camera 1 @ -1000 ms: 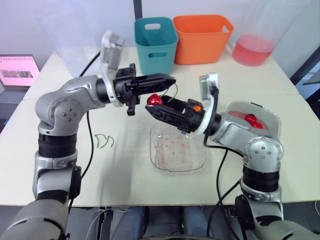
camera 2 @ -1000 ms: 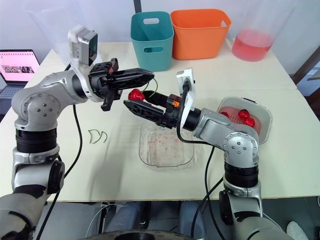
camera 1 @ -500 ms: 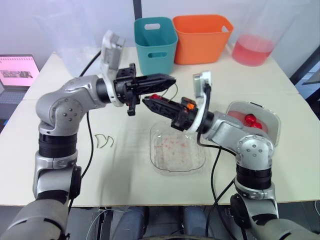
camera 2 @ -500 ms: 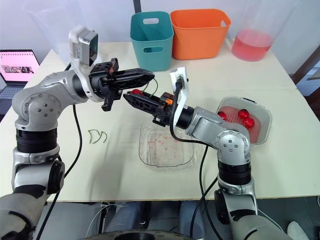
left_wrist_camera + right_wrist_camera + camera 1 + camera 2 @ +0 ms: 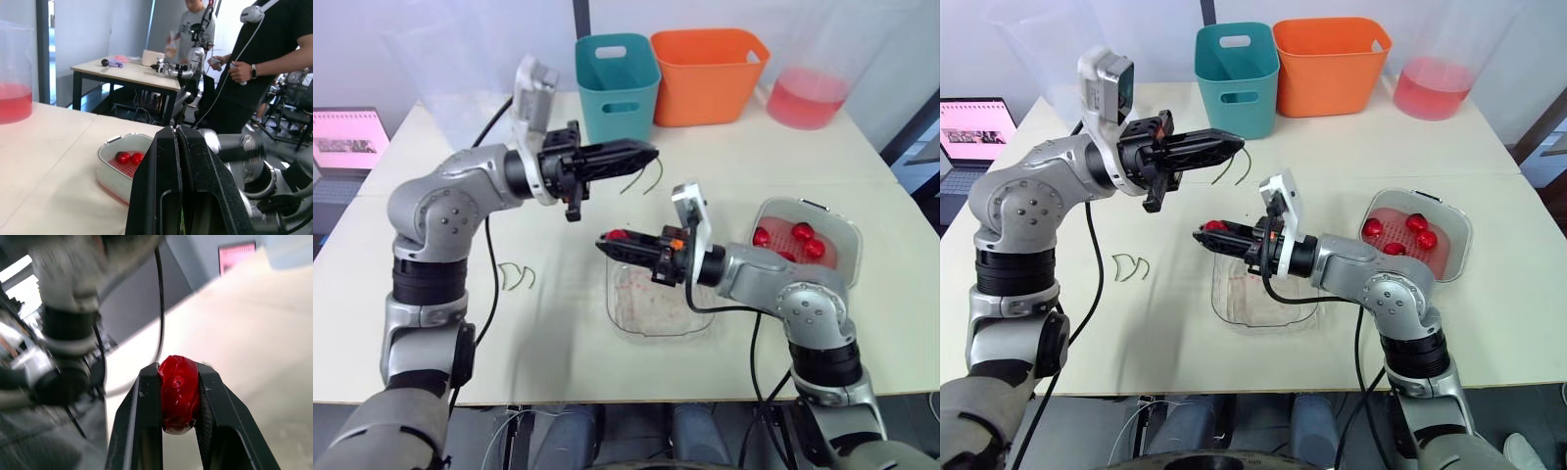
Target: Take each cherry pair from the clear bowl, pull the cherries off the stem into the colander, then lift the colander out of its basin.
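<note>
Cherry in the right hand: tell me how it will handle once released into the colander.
The cherry looks round and glossy, so it will probably roll and may slip. Pinched in the right hand, it seems soft and could bruise under more squeeze. With the stem in the left hand, nothing should snag.

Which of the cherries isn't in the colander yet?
The cherry clamped between the right gripper's fingers, held in the air by the clear bowl. The other cherries all lie in the colander on the robot's right.
</note>
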Robot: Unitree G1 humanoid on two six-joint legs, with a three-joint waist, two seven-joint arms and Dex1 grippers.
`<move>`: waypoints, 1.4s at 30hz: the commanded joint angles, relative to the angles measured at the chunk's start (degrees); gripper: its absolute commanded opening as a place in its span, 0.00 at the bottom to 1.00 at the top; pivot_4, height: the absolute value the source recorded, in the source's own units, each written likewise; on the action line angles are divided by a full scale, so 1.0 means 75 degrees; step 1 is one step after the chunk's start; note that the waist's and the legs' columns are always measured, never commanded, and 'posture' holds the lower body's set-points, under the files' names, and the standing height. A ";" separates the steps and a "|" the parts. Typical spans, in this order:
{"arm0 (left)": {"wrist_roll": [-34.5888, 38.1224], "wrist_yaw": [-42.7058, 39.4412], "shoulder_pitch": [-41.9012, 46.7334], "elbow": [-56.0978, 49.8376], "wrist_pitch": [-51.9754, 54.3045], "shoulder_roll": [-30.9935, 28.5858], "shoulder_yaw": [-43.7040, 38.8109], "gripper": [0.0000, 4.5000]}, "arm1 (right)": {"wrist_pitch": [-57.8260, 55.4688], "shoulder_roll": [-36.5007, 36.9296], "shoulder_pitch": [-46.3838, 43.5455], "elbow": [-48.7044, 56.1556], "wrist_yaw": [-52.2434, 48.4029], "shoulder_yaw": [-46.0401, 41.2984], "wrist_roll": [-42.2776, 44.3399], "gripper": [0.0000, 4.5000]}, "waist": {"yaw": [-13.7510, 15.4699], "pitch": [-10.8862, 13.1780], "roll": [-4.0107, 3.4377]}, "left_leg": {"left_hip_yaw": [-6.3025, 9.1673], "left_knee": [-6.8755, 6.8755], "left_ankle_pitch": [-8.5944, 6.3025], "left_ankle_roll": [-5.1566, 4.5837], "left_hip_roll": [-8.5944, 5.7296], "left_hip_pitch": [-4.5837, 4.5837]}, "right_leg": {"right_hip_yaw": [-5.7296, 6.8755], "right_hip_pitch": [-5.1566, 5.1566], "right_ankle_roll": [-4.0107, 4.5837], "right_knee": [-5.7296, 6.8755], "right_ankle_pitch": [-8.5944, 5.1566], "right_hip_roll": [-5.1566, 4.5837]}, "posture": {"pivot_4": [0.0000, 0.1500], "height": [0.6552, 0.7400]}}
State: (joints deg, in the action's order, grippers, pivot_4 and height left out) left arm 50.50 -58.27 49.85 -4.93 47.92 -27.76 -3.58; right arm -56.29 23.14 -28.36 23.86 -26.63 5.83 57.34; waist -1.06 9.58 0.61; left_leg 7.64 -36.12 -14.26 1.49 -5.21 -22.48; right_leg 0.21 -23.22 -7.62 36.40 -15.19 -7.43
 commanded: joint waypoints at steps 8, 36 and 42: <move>-0.0245 -0.0137 -0.0186 -0.0229 -0.0289 -0.0237 -0.0073 0.00 | 0.0189 0.1714 0.0232 0.0306 -0.0644 -0.1943 -0.0096 0.13 | 0.0057 0.0001 0.0001 | 0.0000 -0.0002 -0.0003 -0.0005 -0.0003 0.0000 | 0.0000 0.0007 0.0000 -0.0009 0.0000 -0.0003 | 1.00 1.00; -0.0497 0.0156 -0.1158 0.0104 -0.0284 -0.1013 -0.0712 0.00 | 0.1597 0.4016 0.1157 -0.1566 -0.2189 -0.3490 -0.2455 0.85 | -0.0010 -0.0001 -0.0005 | -0.0025 0.0001 -0.0005 -0.0008 0.0013 0.0008 | -0.0010 0.0014 0.0001 -0.0014 0.0000 0.0006 | 1.00 1.00; -0.0254 0.0752 -0.2658 0.0023 0.0568 -0.1857 -0.1736 0.00 | 0.0207 0.2799 -0.0395 0.0561 -0.2022 -0.1661 -0.0855 0.85 | -0.0131 -0.0003 -0.0007 | 0.0012 0.0013 -0.0007 -0.0012 0.0020 0.0010 | -0.0014 0.0005 0.0002 -0.0013 0.0000 0.0021 | 1.00 1.00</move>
State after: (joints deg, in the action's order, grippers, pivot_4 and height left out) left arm 47.10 -53.65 31.23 -3.60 50.64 -40.43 -13.38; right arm -53.36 45.33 -29.69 23.82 -42.42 -9.50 48.70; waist -2.04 9.56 0.56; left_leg 7.76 -36.02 -14.32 1.40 -5.06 -22.41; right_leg 0.12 -23.18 -7.60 36.30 -15.19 -7.26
